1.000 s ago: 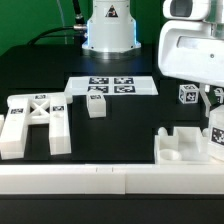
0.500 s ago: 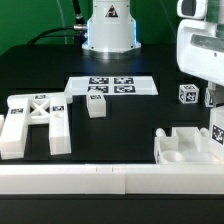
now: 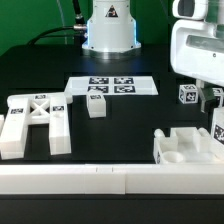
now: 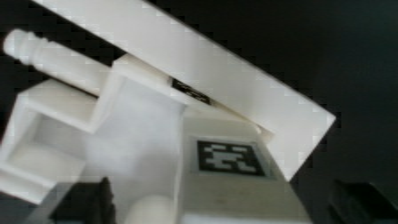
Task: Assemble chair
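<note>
Inspected: chunky white plastic notched block [image 4: 222, 158], judged rigid, light, slick; grasp across its flat flanks. The fingers [image 4: 80, 200] stand released, straddling it.

We read no words or numbers. Only coded square tags show, on the marker board [image 3: 76, 86] and several of the pieces.

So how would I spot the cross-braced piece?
Find the marker board lying flat in the middle. Nearer the camera, toward the exterior view's left, lies the X-braced frame. Only it has crossed bars between two long legs; the small block beside it has none.
</note>
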